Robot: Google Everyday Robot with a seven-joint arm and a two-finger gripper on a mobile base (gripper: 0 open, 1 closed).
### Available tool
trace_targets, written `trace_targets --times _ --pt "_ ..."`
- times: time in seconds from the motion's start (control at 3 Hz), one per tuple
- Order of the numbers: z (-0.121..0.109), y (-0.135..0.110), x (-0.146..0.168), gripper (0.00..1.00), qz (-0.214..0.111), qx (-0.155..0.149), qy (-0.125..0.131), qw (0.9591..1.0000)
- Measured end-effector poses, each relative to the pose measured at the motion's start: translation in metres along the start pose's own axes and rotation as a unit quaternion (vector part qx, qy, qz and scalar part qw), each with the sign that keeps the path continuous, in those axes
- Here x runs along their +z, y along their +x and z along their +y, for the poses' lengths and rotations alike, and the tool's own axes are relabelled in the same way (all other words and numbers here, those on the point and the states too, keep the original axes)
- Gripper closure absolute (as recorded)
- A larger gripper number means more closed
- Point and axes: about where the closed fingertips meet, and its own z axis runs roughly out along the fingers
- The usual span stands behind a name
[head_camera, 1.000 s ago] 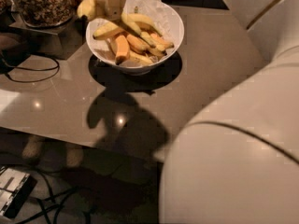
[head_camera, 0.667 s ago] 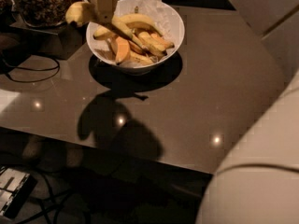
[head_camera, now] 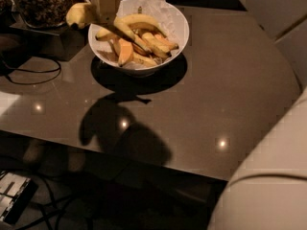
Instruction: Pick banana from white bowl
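The white bowl point(head_camera: 178, 28) stands at the back of the brown table, lined with white paper. It holds a longer yellow banana point(head_camera: 139, 21) and orange-yellow fruit pieces point(head_camera: 125, 51). My beige gripper point(head_camera: 103, 14) hangs over the bowl's left rim, shut on the plump curved banana point(head_camera: 79, 13). The banana is lifted, its body sticking out left past the rim, and a thin dark stem slants down over the bowl.
A glass jar of brown nuts point(head_camera: 41, 4) stands on a dark box just left of the banana. A black cable point(head_camera: 29, 75) lies on the table's left. My white arm point(head_camera: 268, 186) fills the lower right. The table's front edge runs across the lower half.
My gripper has moved left with the banana, from over the bowl towards its left rim. The white arm has drawn back to the right of the view.
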Motion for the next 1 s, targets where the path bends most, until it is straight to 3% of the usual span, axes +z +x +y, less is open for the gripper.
trace_targets --times 0.67,1.0 --pt "0.010 -0.042 0.033 1.00 -0.055 -0.042 -0.046 0.9965" --pt "0.010 -0.042 0.033 1.00 -0.055 -0.042 -0.046 0.9965"
